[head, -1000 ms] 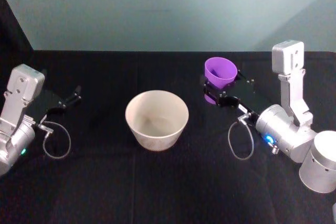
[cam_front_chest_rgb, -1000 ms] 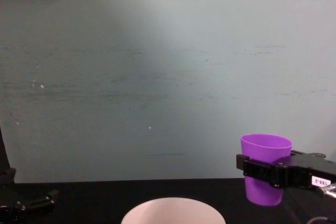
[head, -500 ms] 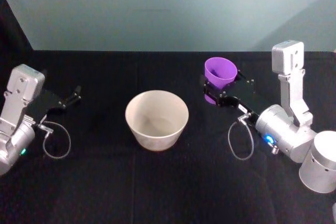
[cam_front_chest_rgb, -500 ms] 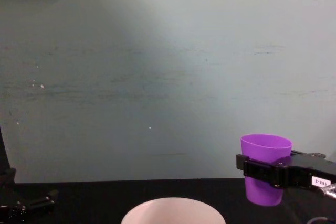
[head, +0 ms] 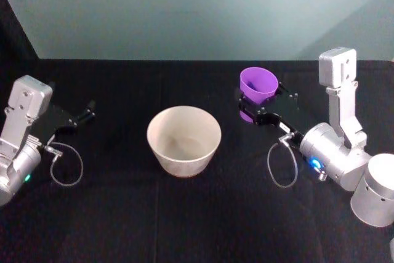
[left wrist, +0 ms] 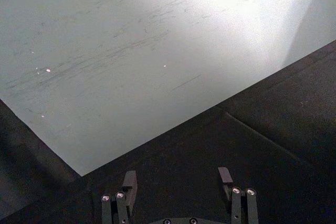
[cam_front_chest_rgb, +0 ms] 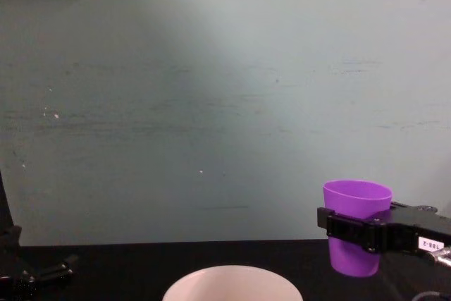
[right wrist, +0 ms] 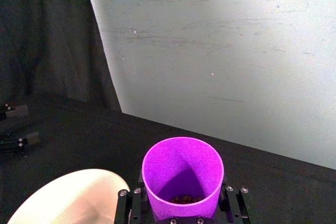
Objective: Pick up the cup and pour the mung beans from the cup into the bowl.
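Right gripper (cam_front_chest_rgb: 356, 229) is clamped around the cup (head: 258, 83), which is upright, to the right of the bowl (head: 183, 140) and not touching it. Mung beans (right wrist: 184, 199) lie in the cup's bottom. Left gripper (left wrist: 178, 179) sits idle at far left, fingers apart.

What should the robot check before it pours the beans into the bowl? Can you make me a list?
1. Right gripper shut on the cup: ok.
2. Cup upright: ok.
3. Mung beans inside the cup: ok.
4. Cup above the bowl: not ok, it is beside the bowl, on the robot's right.
5. Left gripper out of the way at the far left, open: ok.
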### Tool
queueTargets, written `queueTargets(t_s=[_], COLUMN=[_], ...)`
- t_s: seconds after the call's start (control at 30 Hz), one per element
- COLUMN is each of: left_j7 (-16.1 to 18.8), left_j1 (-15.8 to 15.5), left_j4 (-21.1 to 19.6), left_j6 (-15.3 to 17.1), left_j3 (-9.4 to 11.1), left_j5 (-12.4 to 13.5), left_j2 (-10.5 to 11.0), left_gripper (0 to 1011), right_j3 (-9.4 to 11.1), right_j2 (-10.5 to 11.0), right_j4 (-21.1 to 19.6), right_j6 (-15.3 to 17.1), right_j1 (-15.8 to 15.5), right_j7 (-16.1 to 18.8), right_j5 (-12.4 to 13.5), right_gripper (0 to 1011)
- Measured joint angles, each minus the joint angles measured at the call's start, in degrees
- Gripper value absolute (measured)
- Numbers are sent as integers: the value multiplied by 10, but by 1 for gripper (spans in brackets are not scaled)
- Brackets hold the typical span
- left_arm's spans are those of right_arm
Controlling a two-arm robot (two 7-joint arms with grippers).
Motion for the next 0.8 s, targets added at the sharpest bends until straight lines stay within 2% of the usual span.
queueTargets(t_s=[0.8], left_j7=[0], left_j1=[0], left_j4=[0], left_j6=[0], left_j3=[0], left_j5=[0], left_j2=[0], left_gripper=[1000], right_j3=[0], right_j2=[0], right_j4=[0], right_j6=[0], right_j1=[0], right_j7=[0], right_j5=[0], right_gripper=[722])
